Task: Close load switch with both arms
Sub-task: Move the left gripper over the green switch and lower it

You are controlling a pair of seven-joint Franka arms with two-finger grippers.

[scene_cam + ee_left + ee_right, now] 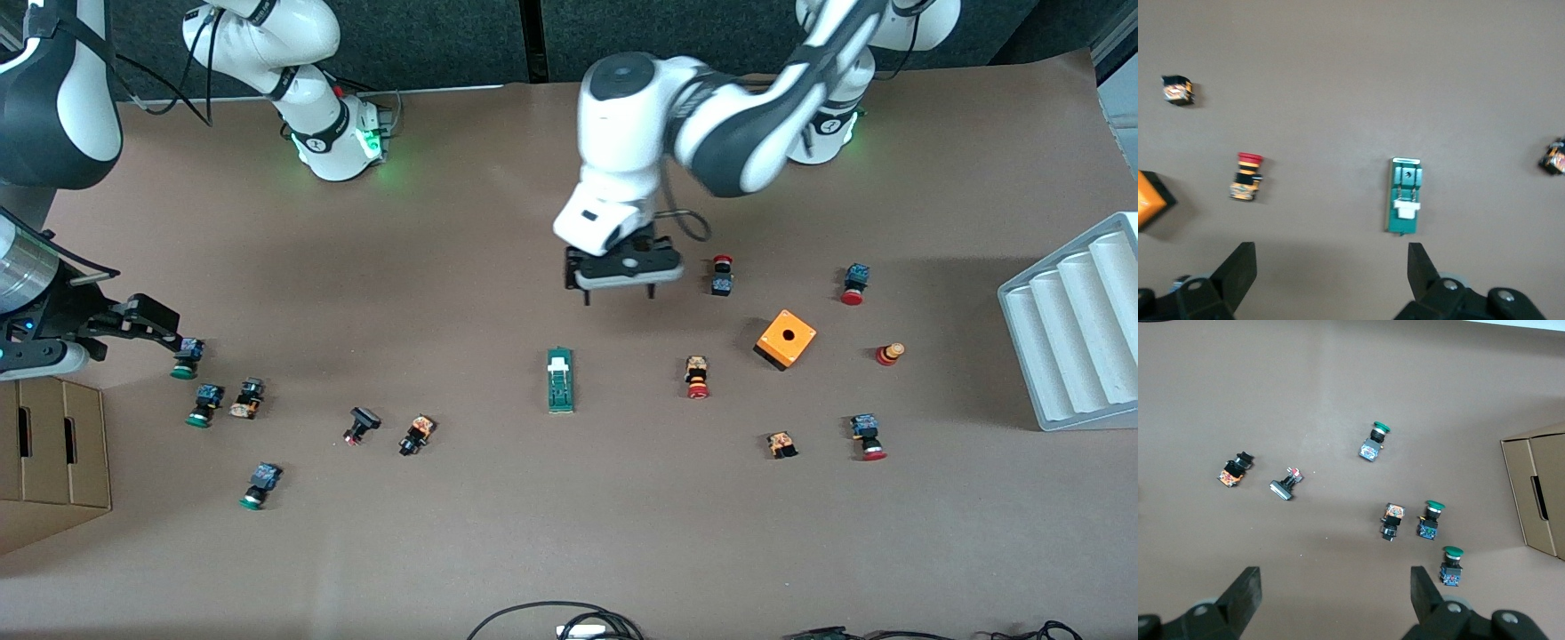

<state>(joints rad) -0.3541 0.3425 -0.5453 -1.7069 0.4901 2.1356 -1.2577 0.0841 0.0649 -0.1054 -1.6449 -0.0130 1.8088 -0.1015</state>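
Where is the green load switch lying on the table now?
The load switch lies flat near the table's middle, nearer the front camera than the open left gripper, beside a red button.

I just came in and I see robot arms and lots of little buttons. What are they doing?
The left robot arm is getting ready to close the load switch, the slim green block in the middle of the table. Nobody is holding anything yet. The left tool hangs open above the table beside the switch, on the side toward the robots' bases. The right tool waits open at the right arm's end of the table, over a green push button. An orange box sits toward the left arm's end.
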